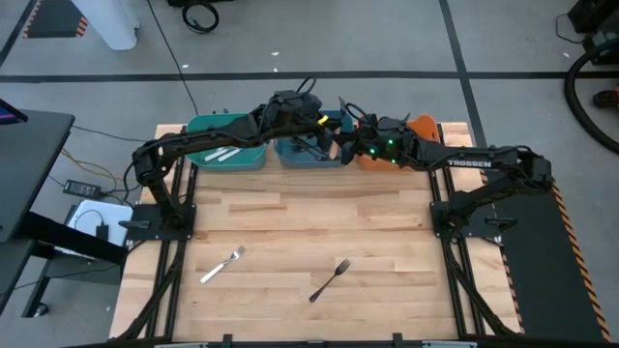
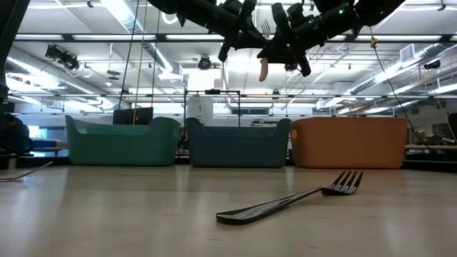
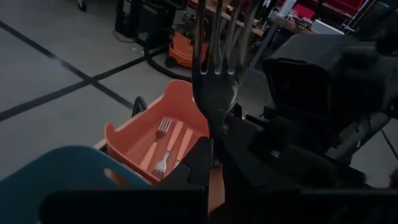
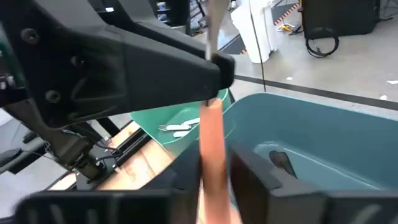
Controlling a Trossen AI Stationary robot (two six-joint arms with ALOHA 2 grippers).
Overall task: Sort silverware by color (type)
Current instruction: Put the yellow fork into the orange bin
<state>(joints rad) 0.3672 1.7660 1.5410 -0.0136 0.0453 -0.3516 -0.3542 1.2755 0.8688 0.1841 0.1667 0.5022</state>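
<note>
An orange-handled fork [image 2: 263, 68] stands upright in the air above the blue bin [image 1: 305, 152], silver tines [image 3: 214, 37] up. My left gripper [image 1: 331, 129] reaches in from the table's left and is shut on it. My right gripper [image 1: 354, 145] comes from the right, its fingers closed on the orange handle [image 4: 211, 143]. A black fork [image 1: 330, 280] and a silvery white fork [image 1: 222, 265] lie flat on the wooden table nearer the front edge. My left gripper pinches the fork between its two fingers where the silver neck meets the orange handle [image 4: 212, 99]. Its fingers come about level from the table's left. The fork is lifted clear and upright, head above the fingers, handle hanging below. My right gripper has the orange handle [image 4: 212, 174] between its two fingers, just below the left gripper's hold. It comes about level from the table's right, fingers across the handle. The handle's free end [image 2: 262, 74] hangs below both grippers.
Three bins stand in a row along the far edge: teal [image 1: 227, 142] with white pieces [image 1: 221, 155], blue with a black piece [image 4: 281, 160], orange [image 1: 423, 126] with orange-handled forks [image 3: 163, 146]. Bare wood lies between the bins and the two loose forks.
</note>
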